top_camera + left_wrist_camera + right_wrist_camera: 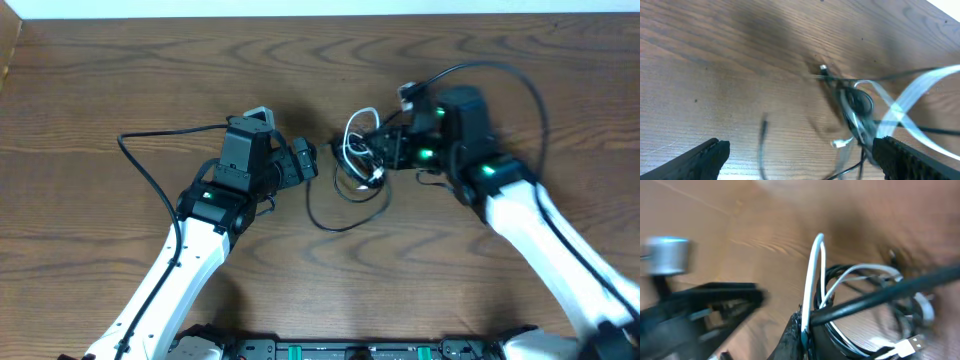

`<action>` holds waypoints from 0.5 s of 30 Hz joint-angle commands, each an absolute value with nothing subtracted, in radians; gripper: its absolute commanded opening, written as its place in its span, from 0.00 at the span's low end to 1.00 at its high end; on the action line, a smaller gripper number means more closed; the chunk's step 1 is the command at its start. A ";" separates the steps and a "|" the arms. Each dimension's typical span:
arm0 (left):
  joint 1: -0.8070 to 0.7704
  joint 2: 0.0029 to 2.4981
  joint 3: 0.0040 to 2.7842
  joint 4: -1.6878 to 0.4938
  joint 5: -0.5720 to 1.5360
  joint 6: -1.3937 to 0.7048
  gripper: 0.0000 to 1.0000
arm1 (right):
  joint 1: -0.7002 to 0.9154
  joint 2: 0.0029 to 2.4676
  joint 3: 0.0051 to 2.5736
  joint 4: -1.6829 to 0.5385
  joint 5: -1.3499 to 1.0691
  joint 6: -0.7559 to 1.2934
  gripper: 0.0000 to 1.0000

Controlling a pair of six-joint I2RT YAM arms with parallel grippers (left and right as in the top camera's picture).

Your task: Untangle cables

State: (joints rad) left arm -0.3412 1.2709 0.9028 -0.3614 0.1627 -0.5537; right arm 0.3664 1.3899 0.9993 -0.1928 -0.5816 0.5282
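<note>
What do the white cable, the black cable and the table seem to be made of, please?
The white cable: probably a soft plastic or rubber jacket, smooth, slightly glossy; it bends in tight loops. The black cable: seemingly a similar jacket, duller; it lies in a limp curve. The table: wood or wood-look laminate, given the brown grain; I cannot tell which.

A: Overhead placement?
B: Fixed above wooden table [120,70], looking down at a slant, far enough to take in both arms.
A: Wrist cams?
B: Left wrist: low, tilted down past left gripper [801,150], close. Right wrist: closer still, almost on cable bundle [855,295], blurry.
A: Overlap?
B: Cable bundle and wooden table, all three views.
</note>
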 commanded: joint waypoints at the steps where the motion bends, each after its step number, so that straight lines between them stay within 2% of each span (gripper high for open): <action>1: -0.337 1.267 0.899 -0.364 0.172 -0.559 0.98 | 0.360 1.285 1.003 -0.208 -0.575 0.480 0.01; 9: -0.339 1.267 0.899 -0.364 0.185 -0.559 0.98 | 0.360 1.142 1.003 -0.261 -0.529 0.395 0.01; 15: -0.340 1.267 0.899 -0.342 0.379 -0.494 0.98 | 0.360 1.136 1.003 -0.311 -0.501 0.395 0.01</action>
